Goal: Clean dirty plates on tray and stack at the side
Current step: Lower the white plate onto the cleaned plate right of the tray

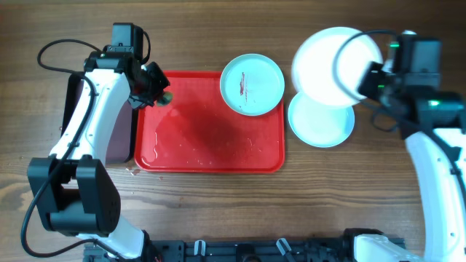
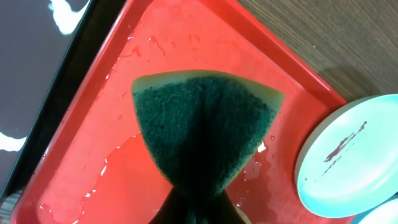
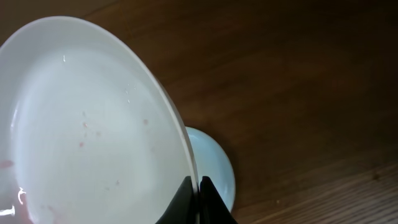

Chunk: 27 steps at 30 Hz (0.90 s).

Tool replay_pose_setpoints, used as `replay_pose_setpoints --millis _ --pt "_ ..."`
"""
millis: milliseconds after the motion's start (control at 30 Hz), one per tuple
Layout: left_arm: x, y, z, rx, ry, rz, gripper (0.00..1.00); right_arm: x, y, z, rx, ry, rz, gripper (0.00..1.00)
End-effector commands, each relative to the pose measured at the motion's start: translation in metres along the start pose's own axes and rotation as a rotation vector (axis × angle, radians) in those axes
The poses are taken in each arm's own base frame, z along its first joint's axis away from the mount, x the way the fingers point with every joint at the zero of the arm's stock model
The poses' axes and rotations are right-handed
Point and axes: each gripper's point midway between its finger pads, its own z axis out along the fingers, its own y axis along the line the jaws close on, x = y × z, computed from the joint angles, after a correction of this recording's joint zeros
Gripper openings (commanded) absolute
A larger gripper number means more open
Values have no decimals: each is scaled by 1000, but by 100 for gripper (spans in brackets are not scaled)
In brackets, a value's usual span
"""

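My left wrist cam crops the smeared pale turquoise round plate (image 2: pixel 348 155) at the right edge; on the right one the white round plate (image 3: pixel 81 124) runs off-frame, hiding most of another turquoise plate (image 3: pixel 216 167)

Bright even light, wet glints on the tray (image 2: pixel 205 50), soft close-ups.

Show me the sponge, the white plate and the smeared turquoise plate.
sponge (image 2: pixel 205 130), left wrist view, middle of its green face.
white plate (image 3: pixel 81 124), right wrist view, middle of its inner face.
smeared turquoise plate (image 1: pixel 255 84), overhead view, centre, beside the red smear.
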Motion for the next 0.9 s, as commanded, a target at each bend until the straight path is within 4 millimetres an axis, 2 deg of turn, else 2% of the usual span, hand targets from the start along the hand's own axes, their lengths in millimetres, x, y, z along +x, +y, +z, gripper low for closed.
replay_pose_setpoints --millis 0,33,100,400,533,700,733,767,800,867 --pt "3 3 4 -3 17 10 4 22 -26 31 -36 104 70 4" --pt "3 3 4 -3 17 9 4 30 -38 42 -17 122 93 4" --pt "3 3 4 -4 16 10 4 46 -46 56 -8 153 110 4" --pt "3 3 4 -4 17 9 4 110 -46 111 -44 282 124 4" --pt "3 3 4 -4 17 9 4 124 -47 128 -42 327 127 4" --pt "3 3 4 -4 17 9 4 137 -27 143 -157 394 147 5" --pt "3 3 4 -4 17 9 4 140 -25 144 -168 406 150 11" --pt "3 3 4 -4 17 9 4 142 -21 144 -189 419 154 28" --pt "3 3 4 -4 17 9 4 143 -15 142 -223 431 158 37" --pt "3 3 4 -4 17 9 4 142 -3 137 -291 437 145 47"
